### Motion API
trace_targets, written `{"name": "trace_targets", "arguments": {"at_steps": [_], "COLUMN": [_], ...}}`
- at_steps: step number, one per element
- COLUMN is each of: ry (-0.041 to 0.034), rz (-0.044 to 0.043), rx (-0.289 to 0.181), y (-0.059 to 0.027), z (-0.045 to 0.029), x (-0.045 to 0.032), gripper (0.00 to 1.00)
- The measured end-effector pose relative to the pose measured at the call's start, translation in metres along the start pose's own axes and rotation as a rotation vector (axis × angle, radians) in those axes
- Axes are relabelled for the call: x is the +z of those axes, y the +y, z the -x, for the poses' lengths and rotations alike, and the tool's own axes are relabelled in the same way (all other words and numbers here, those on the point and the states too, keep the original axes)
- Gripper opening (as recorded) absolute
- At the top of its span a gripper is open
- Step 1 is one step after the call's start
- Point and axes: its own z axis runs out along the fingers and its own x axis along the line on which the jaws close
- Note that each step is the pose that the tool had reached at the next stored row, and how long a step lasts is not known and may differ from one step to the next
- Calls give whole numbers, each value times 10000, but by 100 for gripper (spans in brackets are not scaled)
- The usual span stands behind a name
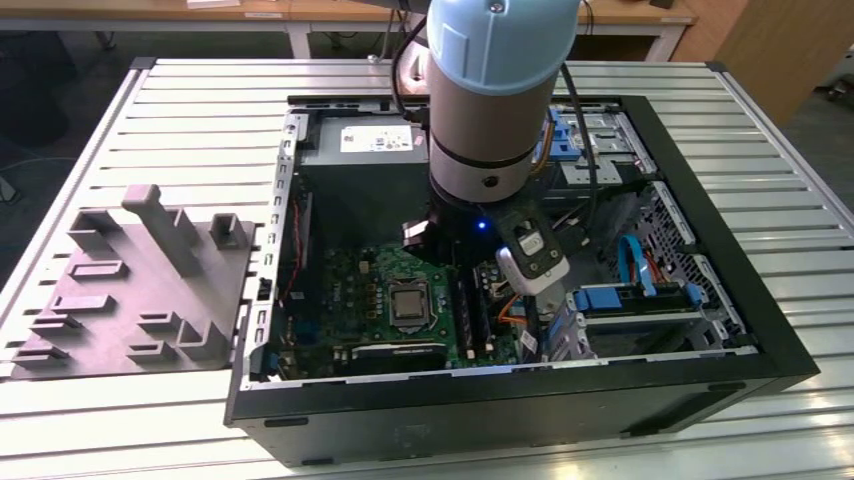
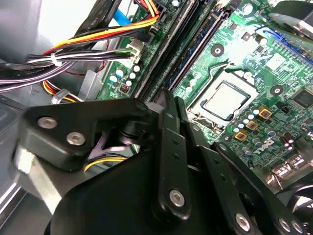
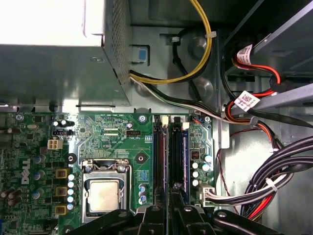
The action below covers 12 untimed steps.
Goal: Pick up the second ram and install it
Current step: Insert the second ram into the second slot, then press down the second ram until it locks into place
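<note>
Down inside the open computer case [image 1: 694, 330] the gripper [image 3: 168, 215] hangs right over the long black memory slots [image 3: 168, 147], beside the processor socket [image 3: 103, 193]. Its black fingers [image 2: 171, 147] look drawn close together above a slot, but whether they clamp anything I cannot tell. The second ram cannot be made out for certain between them. The motherboard [image 1: 360, 290] lies along the case floor, cable bundles [image 3: 274, 181] at its edge. A grey fixture [image 1: 134, 290] sits on the slatted worktop [image 1: 200, 110], close beside the case.

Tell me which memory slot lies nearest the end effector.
The black slot running straight into the end effector's middle; the other slots pass beside it.
</note>
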Motion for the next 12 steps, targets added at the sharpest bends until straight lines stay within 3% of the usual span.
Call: {"name": "trace_targets", "arguments": {"at_steps": [1, 12], "ry": [0, 0], "rz": [-1, -10], "rx": [0, -1], "y": [0, 0], "z": [0, 0], "x": [0, 0], "gripper": [11, 10]}}
